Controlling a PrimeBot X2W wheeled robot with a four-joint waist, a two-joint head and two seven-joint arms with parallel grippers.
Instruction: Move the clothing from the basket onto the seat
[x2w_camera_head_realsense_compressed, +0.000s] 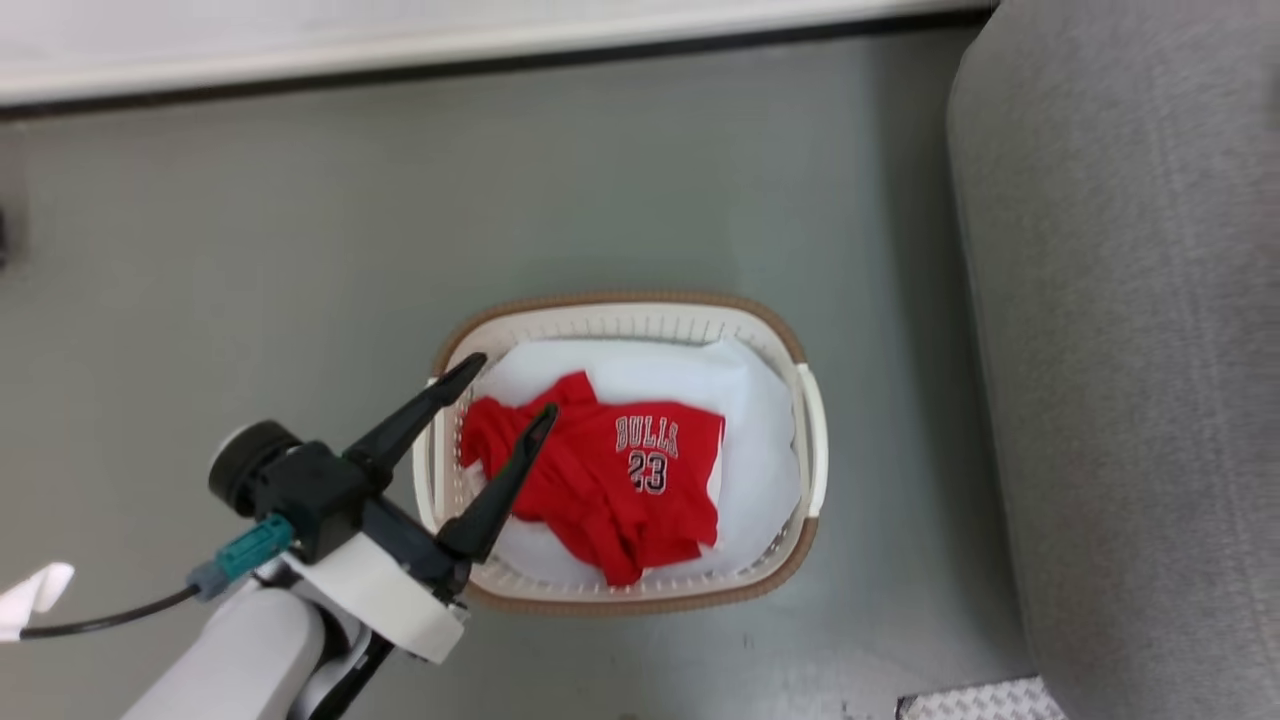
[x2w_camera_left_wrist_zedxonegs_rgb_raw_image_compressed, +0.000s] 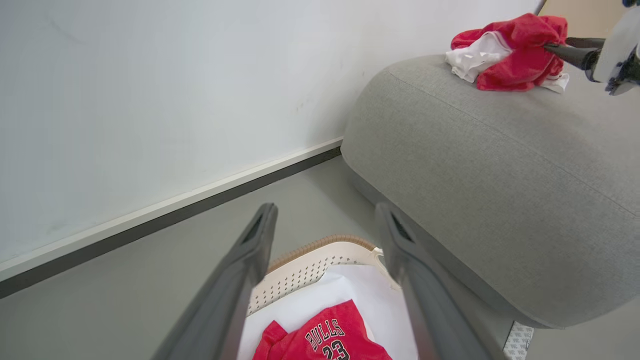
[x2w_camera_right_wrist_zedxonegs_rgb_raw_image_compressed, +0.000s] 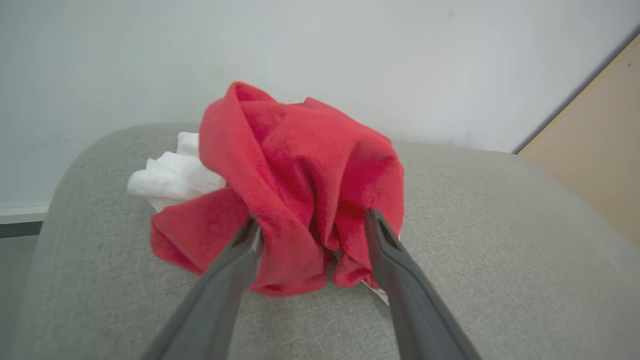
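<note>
A red garment (x2w_camera_head_realsense_compressed: 610, 480) printed "BULLS" and 23 lies crumpled on a pale sheet (x2w_camera_head_realsense_compressed: 760, 440) inside the cream basket (x2w_camera_head_realsense_compressed: 810, 430), which stands on the floor. My left gripper (x2w_camera_head_realsense_compressed: 512, 388) hangs open over the basket's left rim, its fingers empty; in the left wrist view this gripper (x2w_camera_left_wrist_zedxonegs_rgb_raw_image_compressed: 325, 210) points past the basket (x2w_camera_left_wrist_zedxonegs_rgb_raw_image_compressed: 320, 247). A second red garment (x2w_camera_right_wrist_zedxonegs_rgb_raw_image_compressed: 300, 180) with white trim rests bunched on the grey seat (x2w_camera_right_wrist_zedxonegs_rgb_raw_image_compressed: 500, 240). My right gripper (x2w_camera_right_wrist_zedxonegs_rgb_raw_image_compressed: 312, 220) is open, one finger on each side of this bundle.
The seat (x2w_camera_head_realsense_compressed: 1130, 360) fills the right side, close to the basket. A white wall with a dark baseboard (x2w_camera_head_realsense_compressed: 480, 65) runs along the back. A patterned metal plate (x2w_camera_head_realsense_compressed: 980, 700) lies by the seat's foot. Grey floor (x2w_camera_head_realsense_compressed: 300, 250) spreads left of the basket.
</note>
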